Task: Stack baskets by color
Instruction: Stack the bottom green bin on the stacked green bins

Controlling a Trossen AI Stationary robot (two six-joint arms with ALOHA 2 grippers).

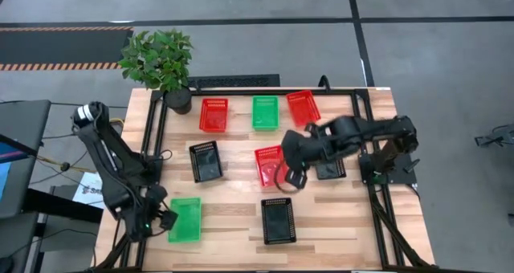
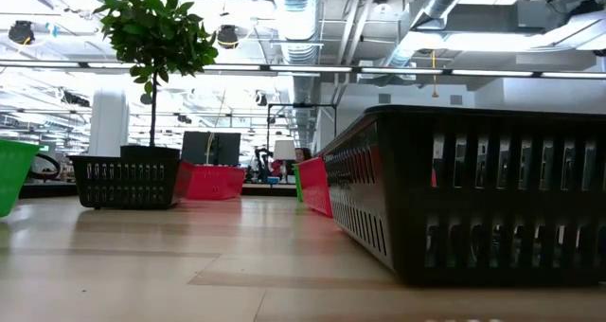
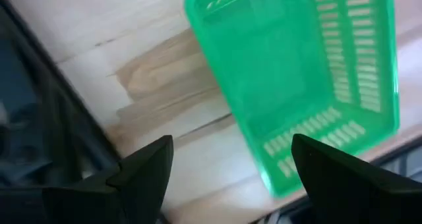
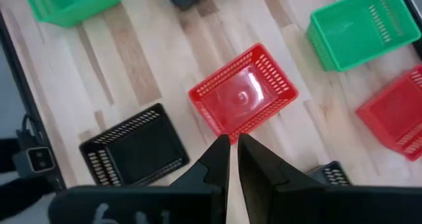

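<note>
Wooden table (image 1: 233, 217), eight baskets visible from above, none stacked on its own colour yet.

Back row, beside the potted plant (image 1: 161, 60): red basket (image 1: 214, 115), green basket (image 1: 265, 112), second red basket (image 1: 303, 107), each apart from its neighbours.

Middle row: black basket (image 1: 206, 160) on the left; third red basket (image 1: 271, 165) at centre, its right side under the right arm; another black basket (image 1: 331, 169) mostly hidden beneath that arm (only its front edge shows).

Front row: green basket (image 1: 185, 219) near the left edge, black basket (image 1: 278, 221) at front centre.

Right gripper (image 1: 294, 179) hangs above the front right corner of the centre red basket. Wrist view shows its fingers (image 4: 217, 159) nearly together with a thin gap, nothing visibly between them; the tips sit over the basket's near rim, well above it and not touching it.

Left gripper (image 1: 165, 219) is low at the front-left of the table, just beside the front green basket. Its fingers (image 3: 148, 165) are spread wide and empty, the basket lying ahead of them on the wood.
</note>
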